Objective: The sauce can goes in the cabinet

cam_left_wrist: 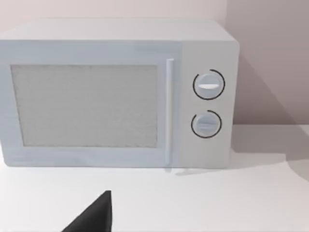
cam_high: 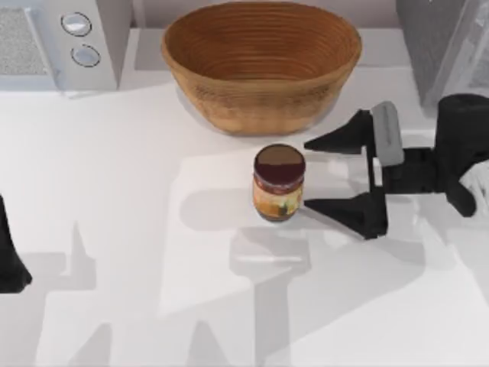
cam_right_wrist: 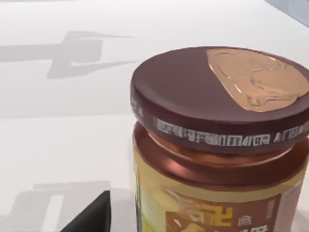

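Note:
The sauce can (cam_high: 279, 183) stands upright mid-table, with a dark maroon lid and an orange-yellow label. My right gripper (cam_high: 308, 173) is open just to the can's right, pointing left at it. Its fingertips reach about the can's right side, one behind it and one in front, and neither is pressed on it. In the right wrist view the sauce can (cam_right_wrist: 222, 145) looms close, with one dark finger (cam_right_wrist: 91, 220) at the frame's edge. The grey speckled cabinet (cam_high: 439, 46) stands at the back right, partly in view. My left arm (cam_high: 11, 256) is parked at the left edge.
A large woven basket (cam_high: 260, 65) sits right behind the can. At the back left corner is a white microwave (cam_high: 53, 38) with two round knobs, and the left wrist view faces this microwave (cam_left_wrist: 116, 96) head-on. Bare white table (cam_high: 114, 191) lies left of the can and in front of it.

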